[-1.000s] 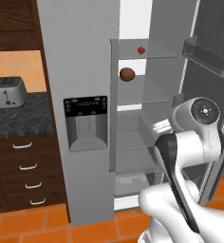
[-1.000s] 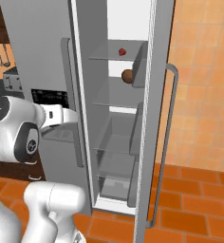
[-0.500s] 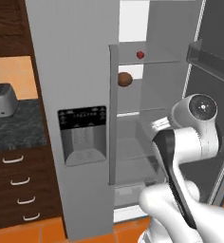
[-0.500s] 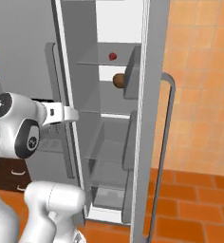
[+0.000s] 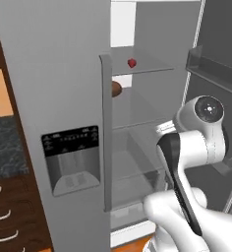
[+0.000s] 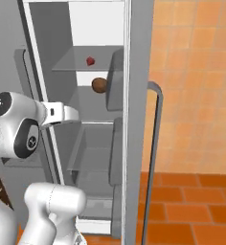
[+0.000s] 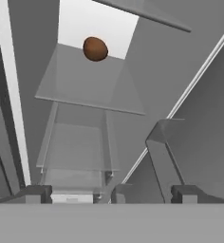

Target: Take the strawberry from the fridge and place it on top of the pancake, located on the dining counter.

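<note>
Over the last second the whole picture had shifted and grown in both base views, so the base had driven closer to the tall light-grey two-door fridge (image 5: 54, 74), whose right door stood open. The toaster and most of the dark counter had slid out at nine o'clock of the left base view. That put the arm nearly within reach of the shelves, though the reach itself had not yet begun.

The tiny red conical strawberry (image 5: 131, 63) sat on the upper glass shelf (image 6: 74, 64), at about twelve o'clock in the left base view, and showed too in the right base view (image 6: 90, 61). The larger brown oval object (image 7: 95, 48) lay one shelf below, toward twelve o'clock in the hand view.

The two-finger gripper (image 7: 107, 192) held nothing. Its dark tips stood apart, though how far open it was I could not tell.
</note>
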Motion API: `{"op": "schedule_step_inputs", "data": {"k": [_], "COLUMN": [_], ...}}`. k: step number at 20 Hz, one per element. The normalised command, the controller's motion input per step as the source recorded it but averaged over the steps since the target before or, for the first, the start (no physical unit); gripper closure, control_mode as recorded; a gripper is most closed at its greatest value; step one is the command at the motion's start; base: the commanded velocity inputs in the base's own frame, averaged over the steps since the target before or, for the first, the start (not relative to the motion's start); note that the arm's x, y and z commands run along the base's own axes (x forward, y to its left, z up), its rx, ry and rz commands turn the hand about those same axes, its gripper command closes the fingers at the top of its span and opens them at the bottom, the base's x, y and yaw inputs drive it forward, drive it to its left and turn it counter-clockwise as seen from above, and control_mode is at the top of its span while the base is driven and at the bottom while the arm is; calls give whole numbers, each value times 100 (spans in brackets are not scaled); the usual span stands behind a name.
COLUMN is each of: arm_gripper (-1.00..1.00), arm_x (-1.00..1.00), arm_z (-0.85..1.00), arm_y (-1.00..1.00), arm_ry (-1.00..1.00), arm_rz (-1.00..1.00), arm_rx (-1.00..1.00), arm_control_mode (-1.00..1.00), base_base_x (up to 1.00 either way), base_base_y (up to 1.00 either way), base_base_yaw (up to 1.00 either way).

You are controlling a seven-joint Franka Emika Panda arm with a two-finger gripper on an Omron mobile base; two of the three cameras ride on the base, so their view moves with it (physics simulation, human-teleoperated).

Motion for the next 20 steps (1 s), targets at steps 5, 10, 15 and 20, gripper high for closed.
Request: {"op": "schedule_step_inputs", "data": {"k": [5,10,15,20], "arm_gripper": [-100,-100,-100,-100], "arm_x": [0,0,0,0], "arm_z": [0,0,0,39], "arm_y": [0,0,0,0], "arm_ry": [0,0,0,-5], "arm_rz": [0,0,0,0], "arm_rx": [0,0,0,2], "arm_control_mode": [100,100,100,-100], "base_base_x": [47,58,61,12], "base_base_y": [-4,0,-4,-12], "base_base_yaw": [-14,-2,3,0]}}
